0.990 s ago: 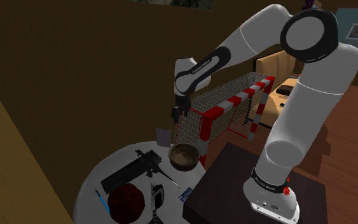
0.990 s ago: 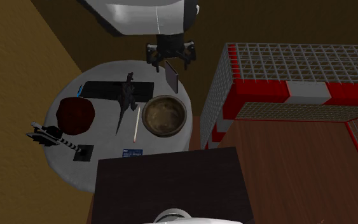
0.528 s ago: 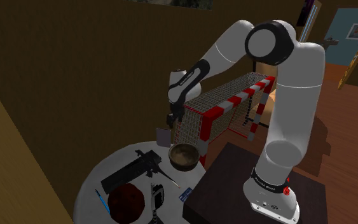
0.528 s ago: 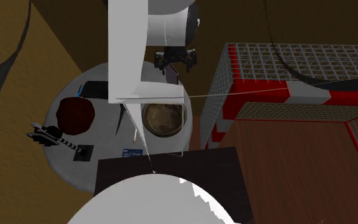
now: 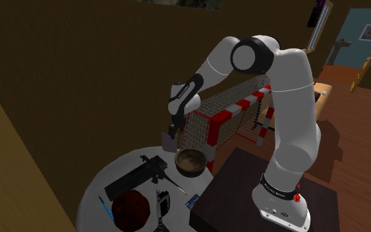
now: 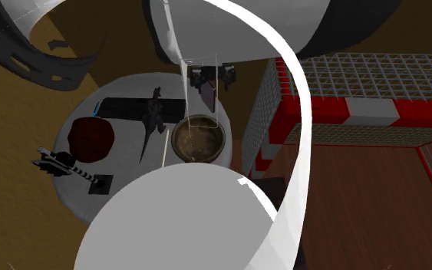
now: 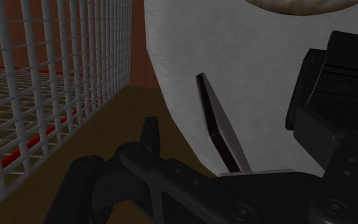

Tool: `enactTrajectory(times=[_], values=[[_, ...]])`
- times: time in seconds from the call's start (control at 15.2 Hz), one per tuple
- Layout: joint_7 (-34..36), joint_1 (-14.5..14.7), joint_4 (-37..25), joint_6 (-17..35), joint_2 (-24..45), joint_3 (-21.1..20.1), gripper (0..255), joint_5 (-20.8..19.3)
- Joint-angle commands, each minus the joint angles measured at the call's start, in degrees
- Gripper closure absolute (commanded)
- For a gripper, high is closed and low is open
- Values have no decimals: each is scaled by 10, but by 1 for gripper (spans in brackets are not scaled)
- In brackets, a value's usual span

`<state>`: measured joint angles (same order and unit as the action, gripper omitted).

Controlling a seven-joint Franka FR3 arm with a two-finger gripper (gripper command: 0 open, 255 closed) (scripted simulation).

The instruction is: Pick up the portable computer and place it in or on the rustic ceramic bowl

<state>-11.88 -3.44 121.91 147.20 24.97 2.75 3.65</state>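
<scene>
The portable computer (image 5: pixel 169 140) is a small dark slab standing on edge at the far rim of the round grey table (image 5: pixel 93 196). The brown ceramic bowl (image 5: pixel 192 161) sits just beside it, toward the stand. My black gripper (image 5: pixel 172 130) hangs right over the slab, pointing down, open. From the second exterior view the gripper (image 6: pixel 211 76) straddles the slab's (image 6: pixel 207 97) far end, and the bowl (image 6: pixel 198 139) lies nearer the camera. In the wrist view the thin slab (image 7: pixel 219 127) stands between the spread fingers, which do not touch it.
A red-and-white mesh goal (image 5: pixel 227 117) stands close beside the bowl and gripper. On the table lie a long black box (image 5: pixel 132 180), a dark red round object (image 5: pixel 132 207), a blue pen (image 5: pixel 104 207) and a small card (image 5: pixel 194 202). The dark stand (image 5: pixel 243 191) borders the table.
The gripper has come down and slightly toward the shoulder view's left, from above the goal's corner to just over the slab. The elbow has swung left. Nothing on the table moved.
</scene>
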Motion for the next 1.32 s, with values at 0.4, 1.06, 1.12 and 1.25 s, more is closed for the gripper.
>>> enactTrajectory(times=[0.4, 1.06, 1.12, 1.25], values=[[-3, -2, -5, 26, 31, -2, 0, 3], [-3, -2, -4, 27, 31, -2, 255, 3], [-3, -2, -4, 27, 31, -2, 255, 3], [-3, -2, -4, 27, 31, -3, 255, 3]])
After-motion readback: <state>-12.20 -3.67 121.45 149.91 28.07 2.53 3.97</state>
